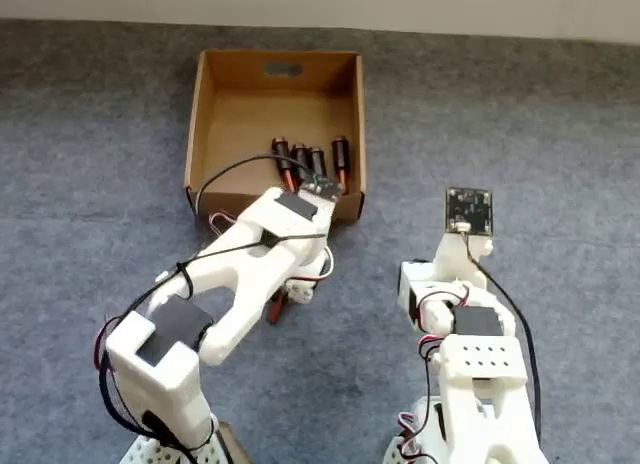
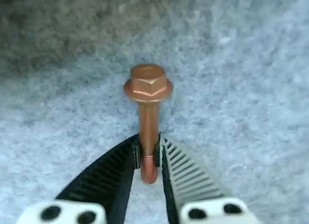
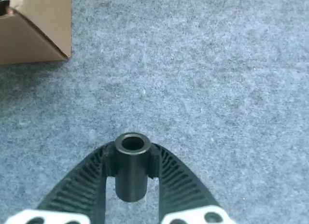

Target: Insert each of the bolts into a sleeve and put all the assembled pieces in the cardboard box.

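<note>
Gripping a copper hex-head bolt (image 2: 148, 115) by its shank, the left end effector (image 2: 148, 147) is holding it over the grey felt-covered desk (image 1: 520, 114), just in front of the cardboard box (image 1: 196, 124). The right end effector (image 3: 131, 152) is clamping a black sleeve (image 3: 131, 178), its open bore facing the wrist camera, off to the box's side. Four assembled pieces (image 1: 310, 162) are lying side by side inside the box, near its front wall.
</note>
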Controlling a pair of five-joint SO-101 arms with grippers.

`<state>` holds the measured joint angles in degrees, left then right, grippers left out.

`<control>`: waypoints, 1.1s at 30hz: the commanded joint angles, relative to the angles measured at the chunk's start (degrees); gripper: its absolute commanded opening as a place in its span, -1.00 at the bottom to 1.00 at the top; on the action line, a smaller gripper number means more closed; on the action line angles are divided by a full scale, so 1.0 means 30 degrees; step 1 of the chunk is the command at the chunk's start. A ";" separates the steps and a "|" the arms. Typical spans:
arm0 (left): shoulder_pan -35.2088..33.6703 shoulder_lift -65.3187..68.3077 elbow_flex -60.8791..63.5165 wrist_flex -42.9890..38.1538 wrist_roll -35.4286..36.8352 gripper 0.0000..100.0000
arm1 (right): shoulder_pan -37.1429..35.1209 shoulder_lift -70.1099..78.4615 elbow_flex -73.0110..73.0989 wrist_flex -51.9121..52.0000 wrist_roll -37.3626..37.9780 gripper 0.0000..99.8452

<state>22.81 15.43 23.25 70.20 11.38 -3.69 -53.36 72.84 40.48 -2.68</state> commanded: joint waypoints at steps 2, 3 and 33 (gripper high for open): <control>-0.0073 -0.3092 0.3795 -0.4161 -0.0147 -0.99 | 0.0249 -0.0454 -0.0190 -0.0308 -0.0059 -0.99; -0.0103 -0.3941 0.4908 -0.5392 -0.0117 -0.99 | 0.0249 -0.0454 -0.0220 -0.0308 -0.0059 -0.99; -0.0396 -0.8366 0.5231 -0.6154 0.2286 -0.64 | 0.0249 -0.0454 -0.0132 -0.0308 -0.0088 -0.99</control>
<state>22.37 -9.10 41.19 51.21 17.89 -3.69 -53.36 72.84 40.48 -2.68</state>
